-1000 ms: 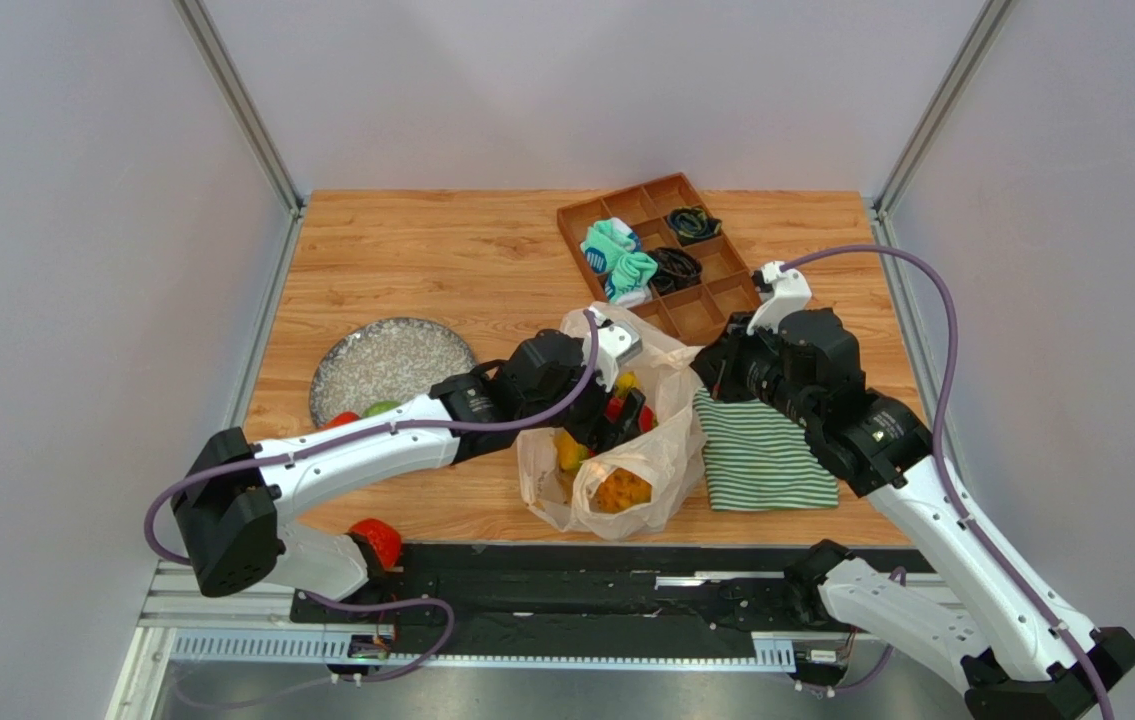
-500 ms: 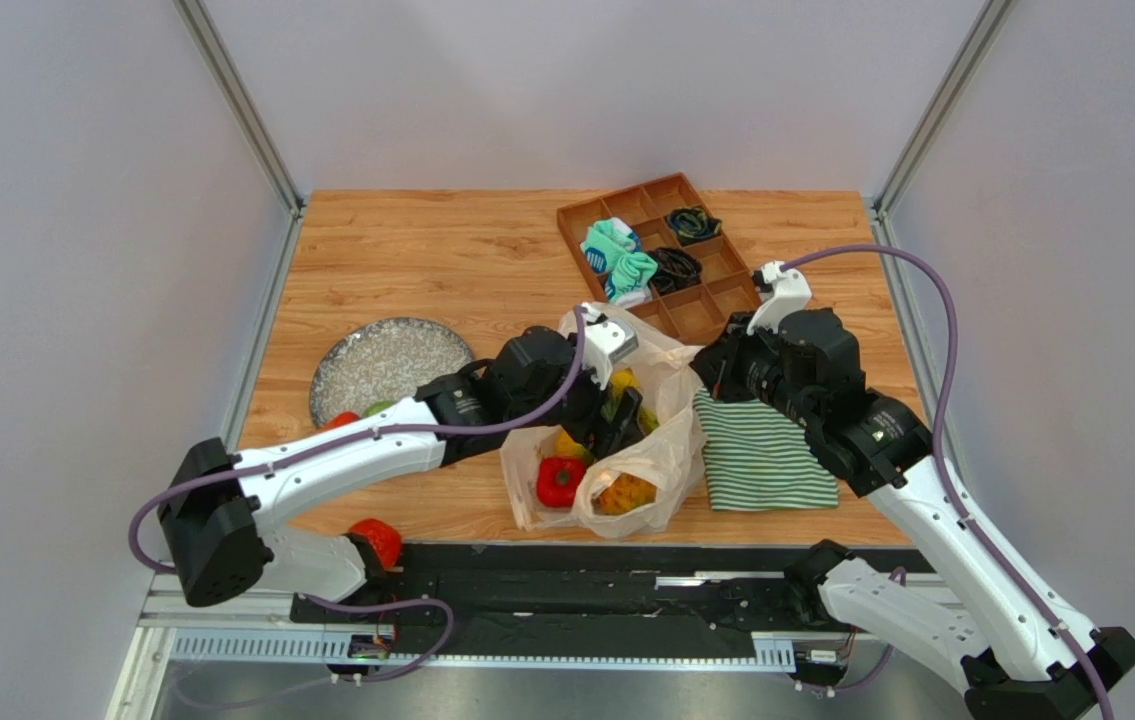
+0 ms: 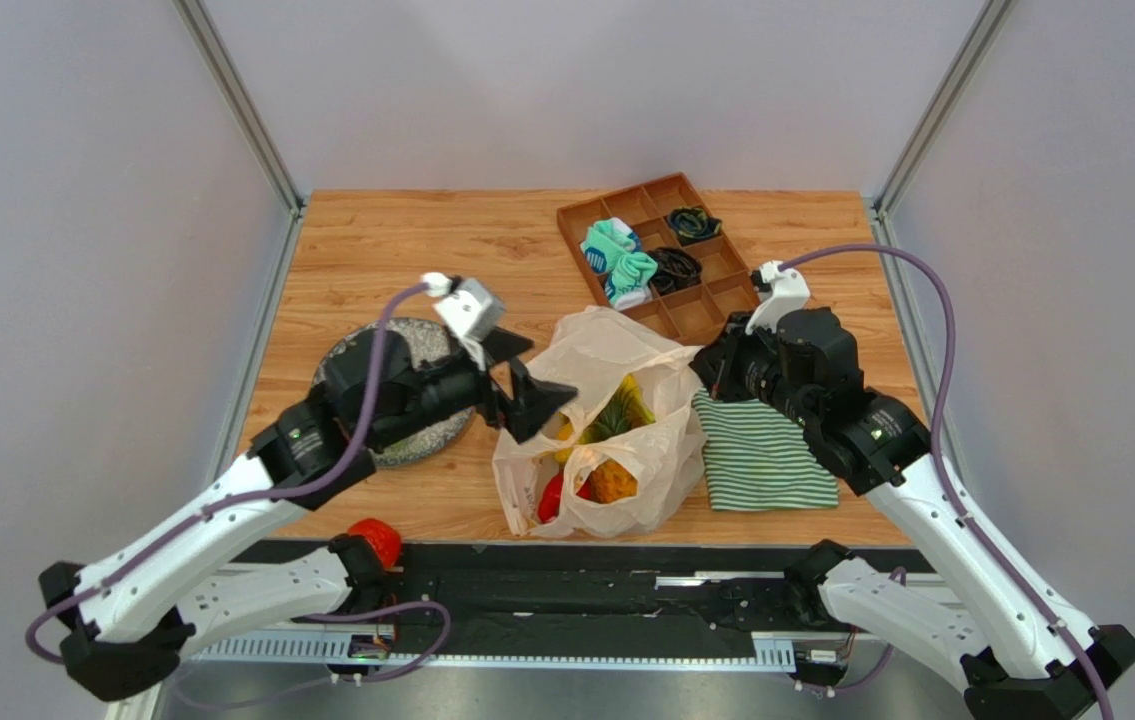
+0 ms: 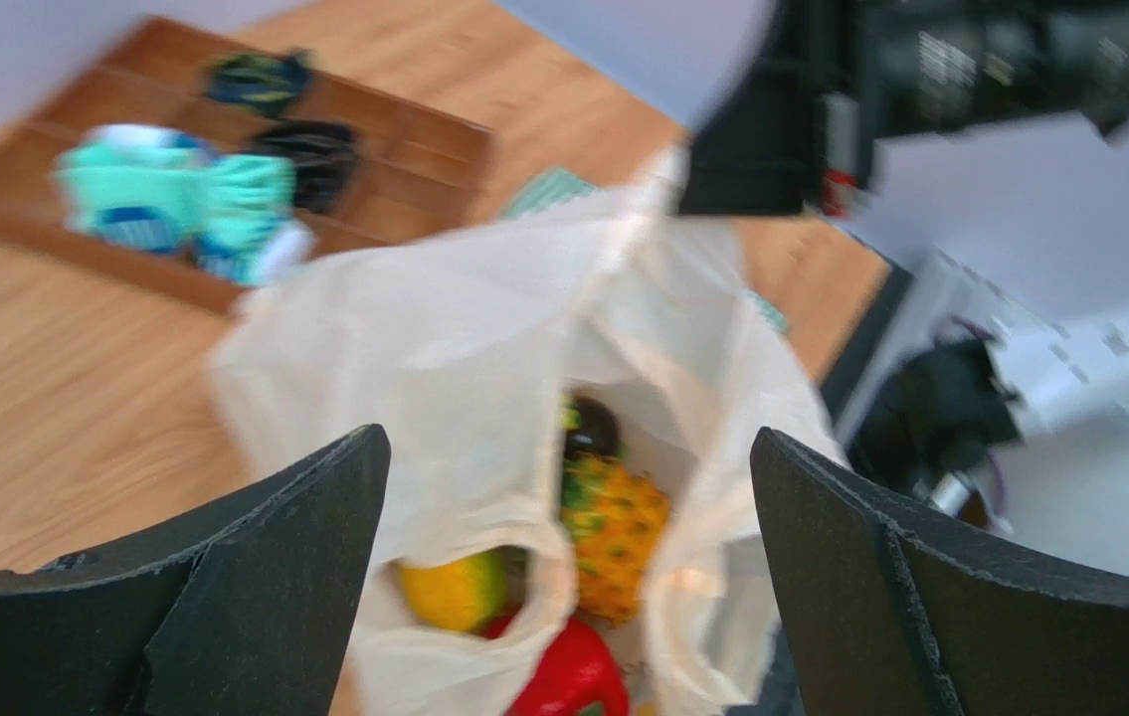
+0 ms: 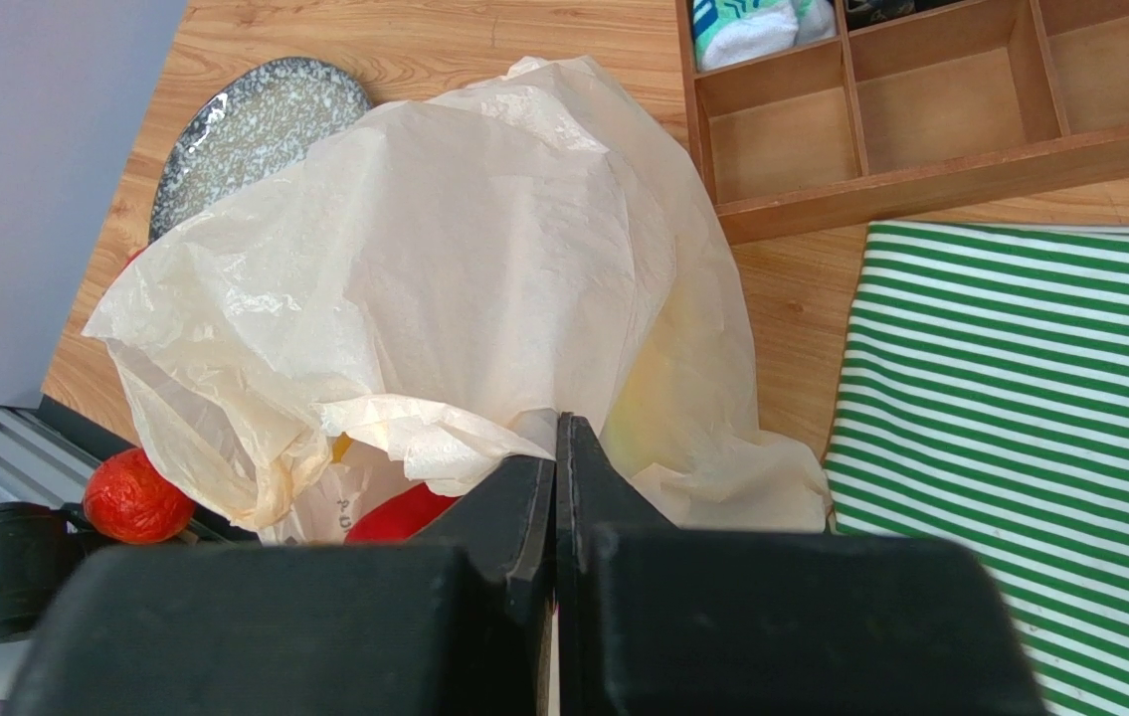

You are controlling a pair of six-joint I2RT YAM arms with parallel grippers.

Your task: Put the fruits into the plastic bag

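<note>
The plastic bag [image 3: 611,360] lies open at the table's near middle. Inside it are an orange pineapple [image 4: 612,522], a yellow-green fruit [image 4: 451,589], a red one [image 4: 570,679] and a dark one [image 4: 590,428]. My left gripper [image 3: 536,386] is open and empty, raised just left of the bag's mouth [image 4: 567,448]. My right gripper [image 5: 558,425] is shut on the bag's right edge and holds it up [image 3: 705,378]. Another red fruit [image 3: 373,540] sits off the table's near edge on the rail and shows in the right wrist view [image 5: 137,497].
A speckled grey plate [image 3: 336,365] lies under my left arm. A green-and-white striped cloth [image 3: 761,450] lies right of the bag. A brown divided tray [image 3: 701,308] with teal and black cloth bundles stands at the back right.
My left gripper has come up out of the bag and moved back to the left. A red fruit now lies in the bag. The right arm has not moved.
</note>
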